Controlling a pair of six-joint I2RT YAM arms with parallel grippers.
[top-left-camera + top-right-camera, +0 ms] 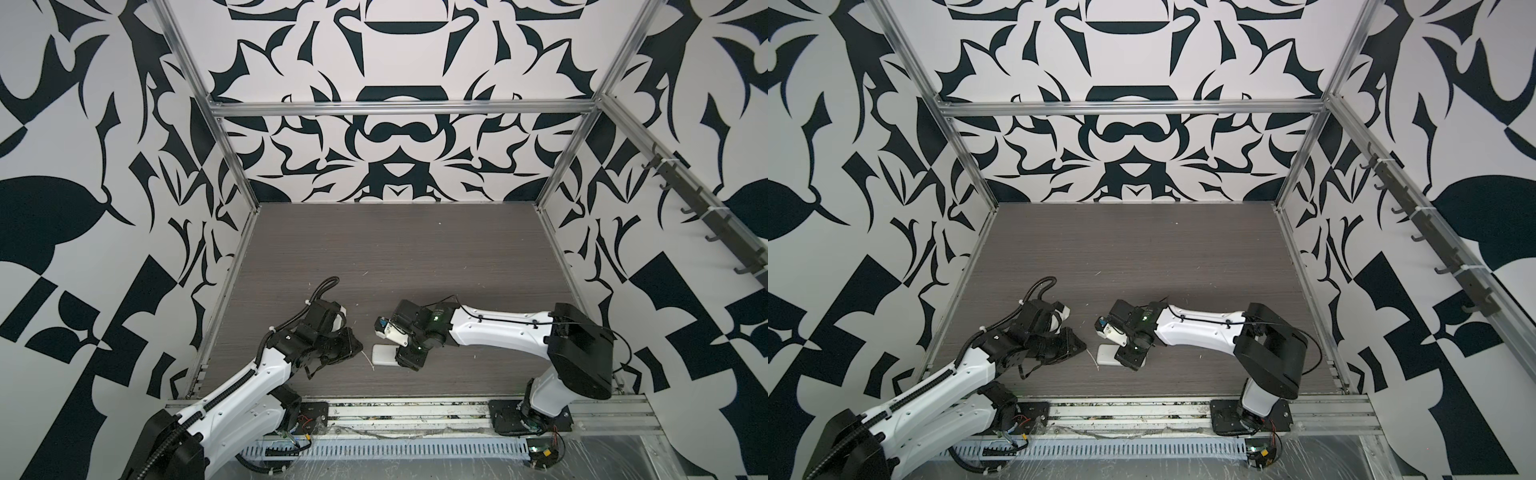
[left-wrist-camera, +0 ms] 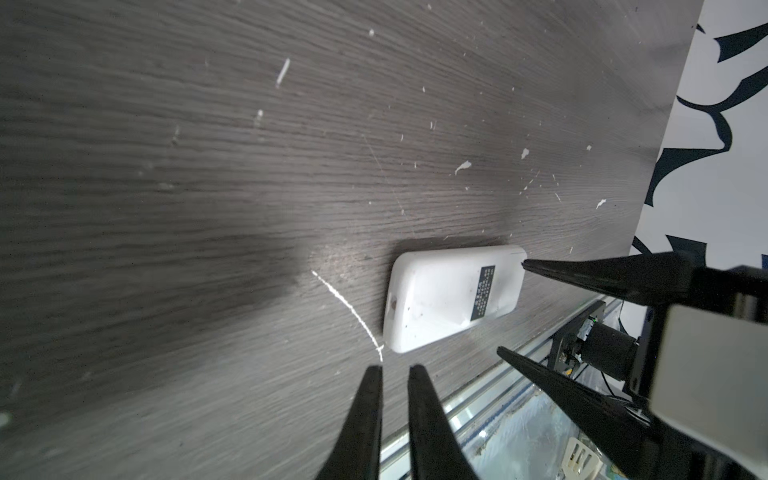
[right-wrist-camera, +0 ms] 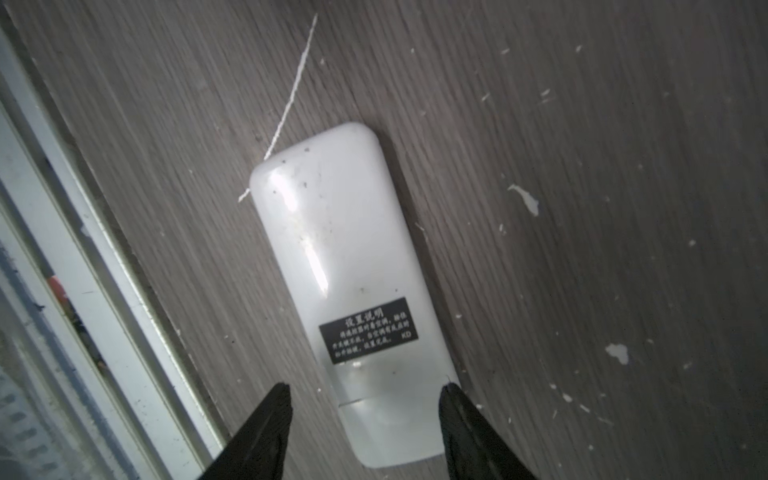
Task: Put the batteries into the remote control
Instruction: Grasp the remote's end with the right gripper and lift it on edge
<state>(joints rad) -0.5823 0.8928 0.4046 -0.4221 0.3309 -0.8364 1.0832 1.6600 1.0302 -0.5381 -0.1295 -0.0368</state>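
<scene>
The remote control (image 3: 345, 249) lies face down on the dark wood table, its plain white back and dark label up; it also shows in both top views (image 1: 382, 355) (image 1: 1106, 355) and in the left wrist view (image 2: 436, 299). My right gripper (image 3: 365, 390) is open just above the remote's label end, one finger at each long side, touching nothing. The left wrist view shows its fingers (image 2: 582, 274) too. My left gripper (image 2: 395, 370) hovers a little left of the remote, jaws almost together with nothing between them. No batteries are in view.
A thin white streak (image 2: 349, 307) curves across the table by the remote's far end, with white flecks (image 3: 525, 199) scattered around. An aluminium rail (image 1: 415, 405) runs along the front table edge close to the remote. Patterned walls and frame posts enclose the table.
</scene>
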